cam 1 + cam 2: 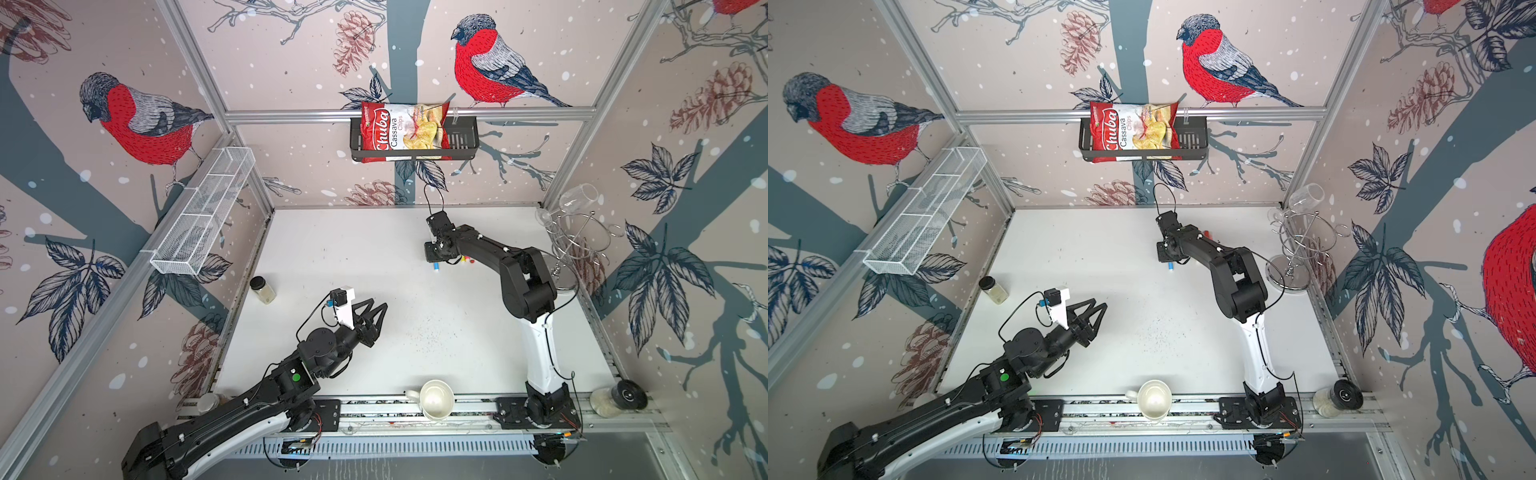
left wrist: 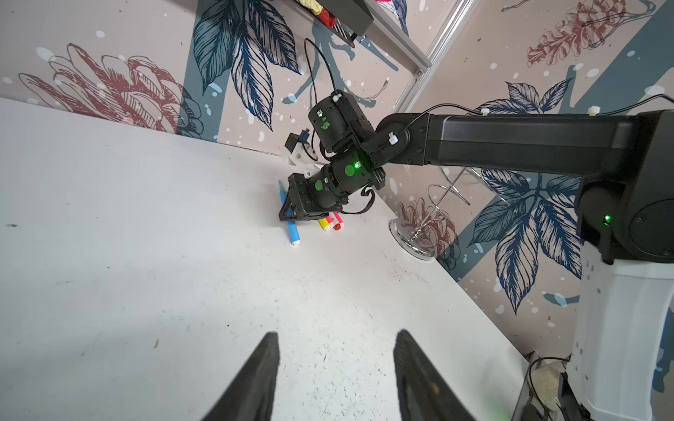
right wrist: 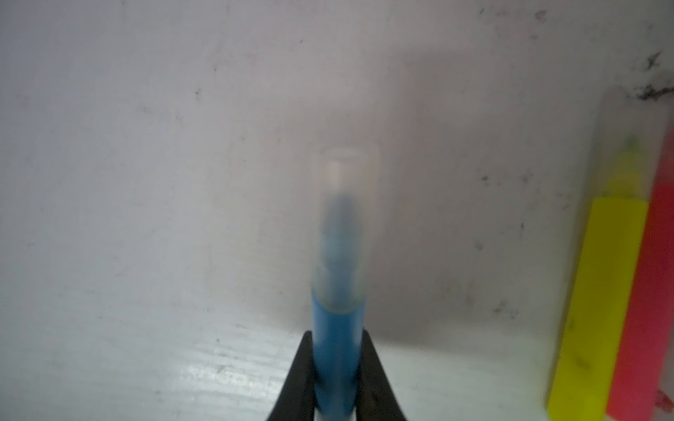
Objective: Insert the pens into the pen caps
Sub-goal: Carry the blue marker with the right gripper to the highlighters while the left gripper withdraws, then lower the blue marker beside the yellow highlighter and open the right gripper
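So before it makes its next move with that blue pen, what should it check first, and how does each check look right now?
1. Right end effector grip on blue pen: ok, jaws clamped on the barrel.
2. Translucent cap over the blue tip: ok. Whether it is pushed fully home: cannot tell, the view is blurred.
3. Left end effector free to help: ok, open and empty.
4. Yellow pen capped: ok, a clear cap covers its tip.
5. Pink pen beside it capped: cannot tell, its tip is cut off at the picture's edge.
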### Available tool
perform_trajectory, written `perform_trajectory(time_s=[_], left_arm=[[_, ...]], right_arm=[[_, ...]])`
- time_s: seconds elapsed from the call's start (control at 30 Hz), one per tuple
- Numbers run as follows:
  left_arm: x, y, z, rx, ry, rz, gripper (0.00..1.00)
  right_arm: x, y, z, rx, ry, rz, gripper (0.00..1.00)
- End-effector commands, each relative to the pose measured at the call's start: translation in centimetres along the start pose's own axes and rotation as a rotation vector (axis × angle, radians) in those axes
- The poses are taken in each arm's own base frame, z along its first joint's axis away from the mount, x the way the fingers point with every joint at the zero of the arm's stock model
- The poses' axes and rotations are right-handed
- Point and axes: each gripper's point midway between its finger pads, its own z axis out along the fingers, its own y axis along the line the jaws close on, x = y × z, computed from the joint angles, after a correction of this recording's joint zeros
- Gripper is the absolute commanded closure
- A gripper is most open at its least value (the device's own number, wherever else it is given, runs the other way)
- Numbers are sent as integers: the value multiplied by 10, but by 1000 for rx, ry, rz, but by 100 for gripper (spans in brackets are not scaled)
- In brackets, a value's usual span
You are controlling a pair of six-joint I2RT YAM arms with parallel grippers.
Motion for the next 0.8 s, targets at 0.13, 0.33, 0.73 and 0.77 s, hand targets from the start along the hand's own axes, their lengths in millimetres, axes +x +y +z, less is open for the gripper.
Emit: perform_trajectory(time_s=[0.13,0.33,0.73,0.77], left_arm=[[0,6,-2,-33,0,26,48],[-1,7,-2,-35,-3,30,48],[1,8,-3,-33,-3,26,48],[1,7,-4,-32,-5,25,48]], right_arm=[[8,-27,11,92,65,-20,89],[9,-44,15,136,70,-1,89],[6,-80,7,233,59,33,80],[5,-83,6,244,56,39,78]])
